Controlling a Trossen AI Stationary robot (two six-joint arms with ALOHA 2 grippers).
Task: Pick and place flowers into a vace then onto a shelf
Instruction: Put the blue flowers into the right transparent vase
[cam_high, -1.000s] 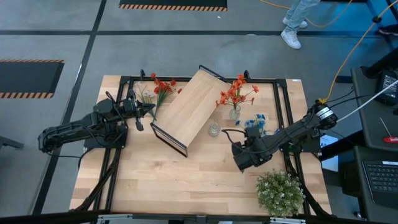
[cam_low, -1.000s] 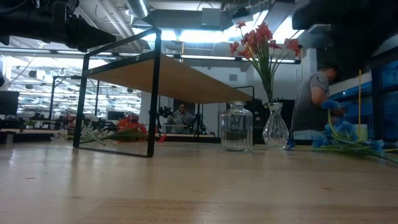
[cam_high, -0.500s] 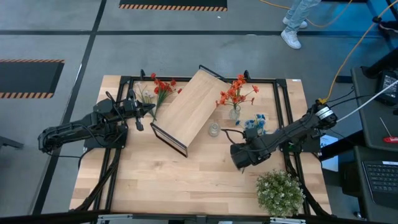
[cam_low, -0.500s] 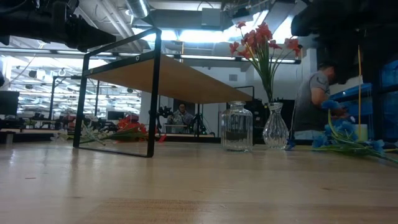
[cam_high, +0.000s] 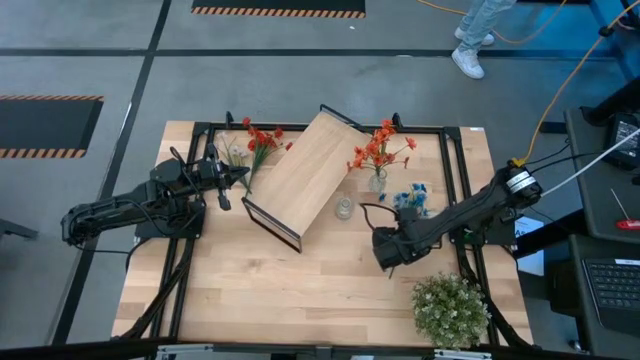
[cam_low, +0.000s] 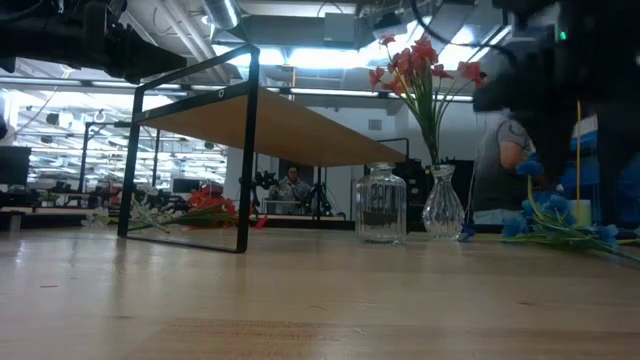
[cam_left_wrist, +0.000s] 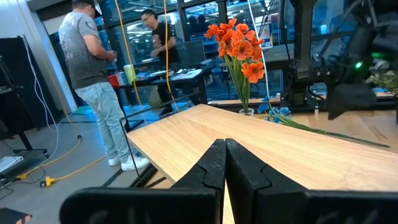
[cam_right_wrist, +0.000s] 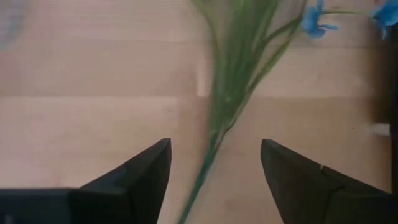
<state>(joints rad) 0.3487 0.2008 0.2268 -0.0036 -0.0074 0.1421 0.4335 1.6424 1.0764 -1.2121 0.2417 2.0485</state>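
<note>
Wooden table (cam_high: 260, 275) bears shelf (cam_high: 305, 170), flowers (cam_high: 410, 197), bushy plant (cam_high: 450, 308).

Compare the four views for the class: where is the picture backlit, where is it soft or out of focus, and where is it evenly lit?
Low view: bright ceiling lights backlight the shelf, leaving its frame a silhouette. Right wrist view: the blue flowers' stems are soft and blurred between the open right tool. Left wrist view: the shut left tool is dark against a sharp, bright room. High view: even, flat light.
</note>
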